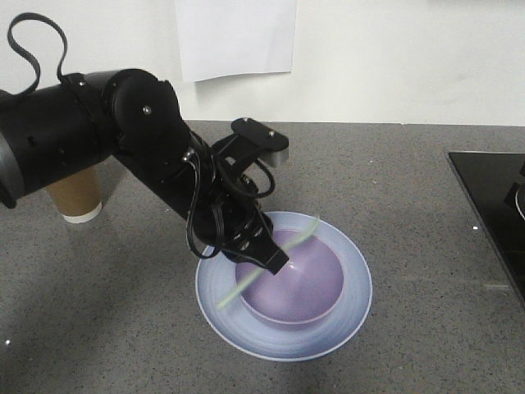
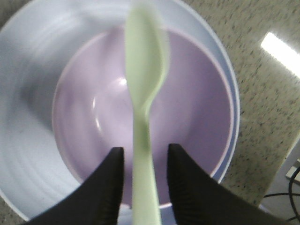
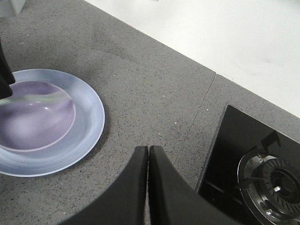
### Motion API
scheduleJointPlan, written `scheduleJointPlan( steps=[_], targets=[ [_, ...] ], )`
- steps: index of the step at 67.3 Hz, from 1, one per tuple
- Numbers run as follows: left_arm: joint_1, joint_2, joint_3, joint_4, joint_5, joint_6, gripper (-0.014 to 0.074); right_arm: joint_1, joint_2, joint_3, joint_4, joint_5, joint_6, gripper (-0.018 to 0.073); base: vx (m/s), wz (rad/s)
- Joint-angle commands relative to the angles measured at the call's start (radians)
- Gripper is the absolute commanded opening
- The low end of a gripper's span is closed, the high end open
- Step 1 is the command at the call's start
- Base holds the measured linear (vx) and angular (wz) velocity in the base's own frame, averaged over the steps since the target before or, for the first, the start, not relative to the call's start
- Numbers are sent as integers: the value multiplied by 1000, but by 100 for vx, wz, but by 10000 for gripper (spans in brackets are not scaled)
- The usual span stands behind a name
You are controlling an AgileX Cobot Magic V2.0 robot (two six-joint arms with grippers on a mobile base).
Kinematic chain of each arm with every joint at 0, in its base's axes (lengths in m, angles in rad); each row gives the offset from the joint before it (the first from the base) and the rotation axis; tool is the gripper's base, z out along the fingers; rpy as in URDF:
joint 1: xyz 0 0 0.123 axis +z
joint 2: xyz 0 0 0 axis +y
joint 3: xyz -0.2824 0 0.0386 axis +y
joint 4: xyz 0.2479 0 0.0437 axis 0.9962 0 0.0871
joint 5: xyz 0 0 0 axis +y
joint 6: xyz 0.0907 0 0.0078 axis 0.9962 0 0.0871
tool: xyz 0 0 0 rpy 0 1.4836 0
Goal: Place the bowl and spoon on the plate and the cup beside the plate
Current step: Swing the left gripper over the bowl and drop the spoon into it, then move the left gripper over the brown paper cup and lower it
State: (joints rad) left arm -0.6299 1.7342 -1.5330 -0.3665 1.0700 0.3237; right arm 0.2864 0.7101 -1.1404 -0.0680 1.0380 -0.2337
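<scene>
The lavender bowl (image 1: 305, 286) sits inside the pale blue plate (image 1: 354, 302) in the front view. My left gripper (image 1: 277, 261) hangs over the bowl. In the left wrist view the mint-green spoon (image 2: 145, 51) runs between its fingers, scoop over the bowl (image 2: 192, 93), with a gap on each side, so the gripper (image 2: 146, 150) is open. The spoon (image 1: 238, 289) looks blurred, slanting across the bowl. The brown cup (image 1: 78, 201) stands far left, partly behind the arm. My right gripper (image 3: 148, 147) is shut on nothing, right of the plate (image 3: 89, 117).
A black stove top (image 1: 492, 197) lies at the right edge of the grey counter, and its burner (image 3: 272, 176) shows in the right wrist view. A white wall with a paper sheet (image 1: 234, 37) backs the counter.
</scene>
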Motion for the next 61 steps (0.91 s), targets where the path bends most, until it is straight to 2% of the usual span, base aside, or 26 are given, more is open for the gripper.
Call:
scheduleJointPlan(
  steps=[1, 11, 18, 27, 30, 36, 39, 46, 50, 56, 61],
  targets=[
    [-5, -45, -52, -48, -29, -7, 330, -5, 1, -21, -12, -73, 6, -6, 0, 0],
    [-5, -46, -54, -44, -14, -7, 421, -5, 1, -21, -11, -72, 6, -6, 0, 0],
    [-1, -55, -54, 32, -5, -35, 424, -5, 1, -21, -11, -72, 6, -6, 0, 0],
    [-1, -98, -54, 316, 3, -196, 398, -5, 1, -21, -11, -72, 6, -6, 0, 0],
    [-1, -124, -54, 457, 18, -259, 383, -5, 1, -21, -11, -72, 6, -6, 0, 0],
    [-1, -181, -54, 667, 63, -361, 342, -5, 1, -21, -11, -73, 6, -6, 0, 0],
    [-1, -216, -53, 803, 95, -398, 309, -5, 1, -21, -11, -73, 6, -6, 0, 0],
    [2, -294, -53, 1018, 145, -471, 192, -5, 1, -21, -11, -74, 6, -6, 0, 0],
    [22, -342, -53, 1120, 140, -516, 113, -5, 1, -21, -4, -76, 6, -6, 0, 0],
    [79, -398, -53, 1210, 106, -594, -6, -5, 1, -21, 4, -81, 6, -6, 0, 0],
    [142, -437, -53, 1265, 74, -690, -9, -5, 1, -21, 8, -82, 6, -6, 0, 0]
  ],
)
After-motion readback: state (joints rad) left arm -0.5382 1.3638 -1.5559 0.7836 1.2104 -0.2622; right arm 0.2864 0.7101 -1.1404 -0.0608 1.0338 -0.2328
